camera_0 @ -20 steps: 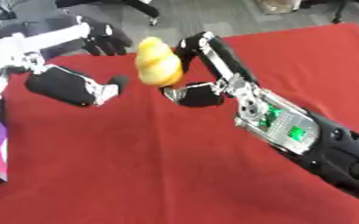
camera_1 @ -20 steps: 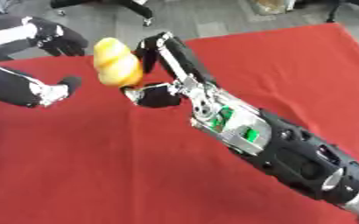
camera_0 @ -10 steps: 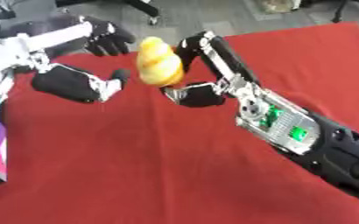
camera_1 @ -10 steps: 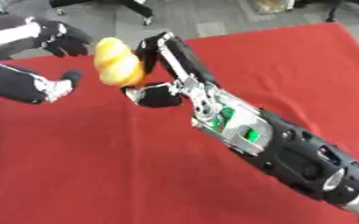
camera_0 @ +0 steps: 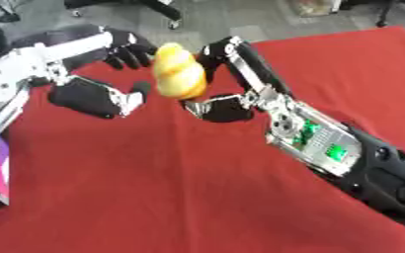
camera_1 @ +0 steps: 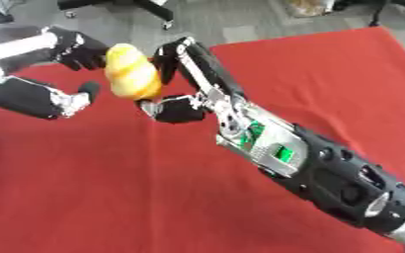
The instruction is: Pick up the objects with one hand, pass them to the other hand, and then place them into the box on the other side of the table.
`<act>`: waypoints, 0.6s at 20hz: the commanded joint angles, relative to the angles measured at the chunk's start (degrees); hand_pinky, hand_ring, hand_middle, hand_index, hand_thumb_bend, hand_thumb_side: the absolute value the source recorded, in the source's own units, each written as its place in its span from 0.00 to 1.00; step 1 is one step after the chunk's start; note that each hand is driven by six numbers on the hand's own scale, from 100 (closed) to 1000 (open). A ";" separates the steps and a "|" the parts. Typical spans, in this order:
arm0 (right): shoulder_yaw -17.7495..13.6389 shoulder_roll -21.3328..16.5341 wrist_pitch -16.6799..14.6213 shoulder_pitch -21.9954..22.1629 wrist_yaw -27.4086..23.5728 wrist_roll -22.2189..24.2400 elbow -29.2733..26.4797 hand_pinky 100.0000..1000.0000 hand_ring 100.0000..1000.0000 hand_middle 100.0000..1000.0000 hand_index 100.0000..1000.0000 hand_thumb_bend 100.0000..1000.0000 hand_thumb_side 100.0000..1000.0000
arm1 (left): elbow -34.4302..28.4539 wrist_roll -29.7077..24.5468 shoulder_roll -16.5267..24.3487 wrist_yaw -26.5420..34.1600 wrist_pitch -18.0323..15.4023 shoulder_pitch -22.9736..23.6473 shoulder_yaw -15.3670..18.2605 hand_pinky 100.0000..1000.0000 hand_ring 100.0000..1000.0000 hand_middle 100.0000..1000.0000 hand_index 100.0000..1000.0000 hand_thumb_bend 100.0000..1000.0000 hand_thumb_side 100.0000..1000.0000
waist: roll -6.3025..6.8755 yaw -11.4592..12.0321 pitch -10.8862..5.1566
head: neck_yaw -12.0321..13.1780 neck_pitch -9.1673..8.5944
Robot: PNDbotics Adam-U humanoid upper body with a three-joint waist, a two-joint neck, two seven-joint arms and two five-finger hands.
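The right hand (camera_0: 227, 81) grasps a yellow lumpy object (camera_0: 179, 72) between fingers and thumb, holding it up above the red table (camera_0: 154, 188) near its far edge. The left hand (camera_0: 98, 74) is right beside it, fingers spread and relaxed around the object's left side, thumb below; whether it touches yet is hard to tell. So the pick-up looks done and the handover seems to be under way but not finished: the object sits in the right hand's grip alone. Left to do: the left hand must close, the right let go, then the placing into the box (a dark box shows at the left edge of the left eye view).
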 commanded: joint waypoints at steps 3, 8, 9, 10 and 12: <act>-0.31 -0.55 -0.46 -1.11 0.40 0.23 -0.87 0.73 0.45 0.25 0.39 0.29 0.00 | 0.28 1.12 0.19 -0.75 0.96 -1.14 0.93 0.84 0.80 0.73 0.90 0.00 0.12 | 0.01 -0.09 0.07 | 0.20 -0.58; -0.13 -0.44 -0.86 -1.19 0.83 0.84 -0.87 0.73 0.45 0.25 0.39 0.29 0.00 | 0.72 1.52 -0.32 -0.22 1.75 -1.16 1.12 0.84 0.79 0.73 0.90 0.00 0.13 | -0.06 -0.09 0.11 | 0.29 -0.68; -0.11 -0.41 -0.83 -1.19 0.88 0.95 -0.87 0.73 0.45 0.25 0.39 0.29 0.00 | 0.63 1.37 -0.42 0.12 1.74 -1.18 1.11 0.84 0.79 0.72 0.90 0.00 0.13 | -0.07 -0.08 0.14 | 0.32 -0.69; -0.10 -0.38 -0.79 -1.19 0.89 1.02 -0.87 0.73 0.45 0.25 0.39 0.29 0.00 | 0.44 1.21 -0.49 0.44 1.71 -1.18 1.14 0.83 0.79 0.72 0.89 0.00 0.14 | -0.09 -0.08 0.17 | 0.34 -0.66; -0.10 -0.35 -0.75 -1.23 0.91 1.11 -0.87 0.73 0.45 0.25 0.39 0.29 0.00 | -0.05 0.77 -0.57 1.09 1.73 -1.25 1.09 0.84 0.79 0.72 0.89 0.00 0.14 | -0.10 -0.07 0.23 | 0.32 -0.60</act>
